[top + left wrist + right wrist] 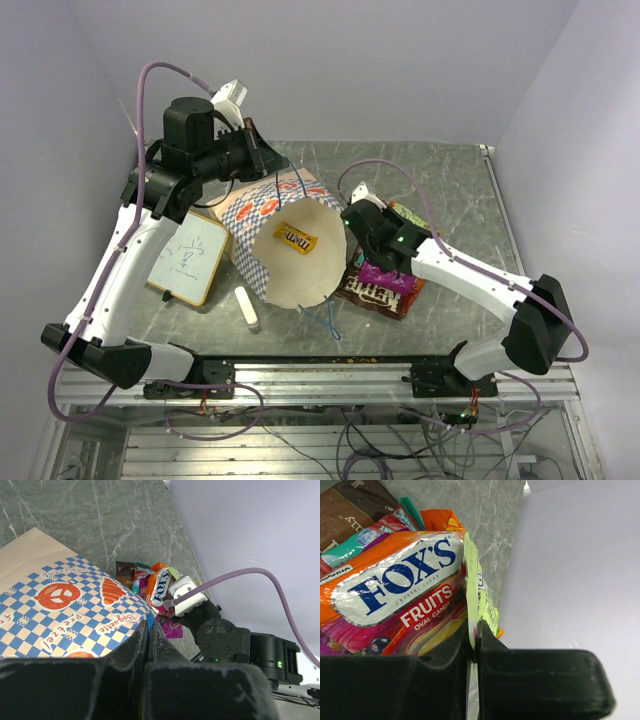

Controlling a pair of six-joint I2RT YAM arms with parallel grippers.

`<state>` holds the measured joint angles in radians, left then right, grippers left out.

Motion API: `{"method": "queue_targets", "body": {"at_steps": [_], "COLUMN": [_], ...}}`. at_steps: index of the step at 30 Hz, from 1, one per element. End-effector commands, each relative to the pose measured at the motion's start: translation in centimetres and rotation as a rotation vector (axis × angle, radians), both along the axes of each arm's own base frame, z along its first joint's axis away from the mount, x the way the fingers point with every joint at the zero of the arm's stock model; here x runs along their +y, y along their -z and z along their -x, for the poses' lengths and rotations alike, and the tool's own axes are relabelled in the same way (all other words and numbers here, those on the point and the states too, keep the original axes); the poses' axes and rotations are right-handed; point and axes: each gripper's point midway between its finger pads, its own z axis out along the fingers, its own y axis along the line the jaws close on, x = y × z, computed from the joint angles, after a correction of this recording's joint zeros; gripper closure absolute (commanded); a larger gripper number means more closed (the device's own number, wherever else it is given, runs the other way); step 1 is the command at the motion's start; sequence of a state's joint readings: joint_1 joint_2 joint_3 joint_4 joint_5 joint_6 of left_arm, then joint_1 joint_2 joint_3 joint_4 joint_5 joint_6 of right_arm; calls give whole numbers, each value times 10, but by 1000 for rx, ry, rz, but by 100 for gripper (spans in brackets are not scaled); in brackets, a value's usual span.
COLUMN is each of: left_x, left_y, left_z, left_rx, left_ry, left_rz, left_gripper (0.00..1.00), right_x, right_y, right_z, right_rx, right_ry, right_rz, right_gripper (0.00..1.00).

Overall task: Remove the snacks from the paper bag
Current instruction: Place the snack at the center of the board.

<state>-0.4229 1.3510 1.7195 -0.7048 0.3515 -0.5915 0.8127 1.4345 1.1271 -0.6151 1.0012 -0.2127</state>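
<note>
Bag on its side, both arms gripping.

Paper bag [255, 225] lies tipped over on the counter [450, 190], mouth facing the arm bases, one yellow packet [297, 238] inside. Left gripper [150, 627]: jaws pressed together on the bag's blue cord handle. Right gripper [474, 635]: jaws pinching a yellow-green packet next to an orange Fox's candy packet [395, 582], just beside the bag's right side. Under it, a pile of snacks [385, 290] on the counter, with a brown chocolate bag lowest. Whiteboard [190, 258] and white cylinder [246, 307] lie left of the bag.
</note>
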Motion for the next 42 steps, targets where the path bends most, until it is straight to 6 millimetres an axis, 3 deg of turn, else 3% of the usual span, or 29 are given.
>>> {"method": "queue_targets", "body": {"at_steps": [1,7,11,16,20,25,29,36,42], "left_x": [-5,-5,-4,-3,-3,-3,-5,-8,-12], "left_y": [-16,-14,-15,-16,-18,-18,-21,-26,-41], "left_z": [-1,-2,-2,-2,-1,0,2,3,-2], "left_rx": [-52,-45,-46,-46,-47,-45,-40,-34,-60], "left_ry": [19,13,9,3,2,-1,5,13,26], "left_rz": [27,40,42,40,46,58,79,114,123], "left_gripper": [93,93,93,93,93,93,93,93,93], "right_x": [5,5,9,19,25,29,62,146,191], "right_y": [7,25,26,-5,-33,-36,-30,-67,-49], "right_z": [-2,3,7,7,14,31,44,67,69], "right_rx": [-4,36,53,32,43,72,150,152,181], "right_ry": [-14,-27,-52,-78,-107,-170,-327,-756,-929], "right_rz": [-35,-51,-99,-191,-283,-388,-538,-839,-888], "right_gripper": [93,88,78,55,48,36,33,32,34]}}
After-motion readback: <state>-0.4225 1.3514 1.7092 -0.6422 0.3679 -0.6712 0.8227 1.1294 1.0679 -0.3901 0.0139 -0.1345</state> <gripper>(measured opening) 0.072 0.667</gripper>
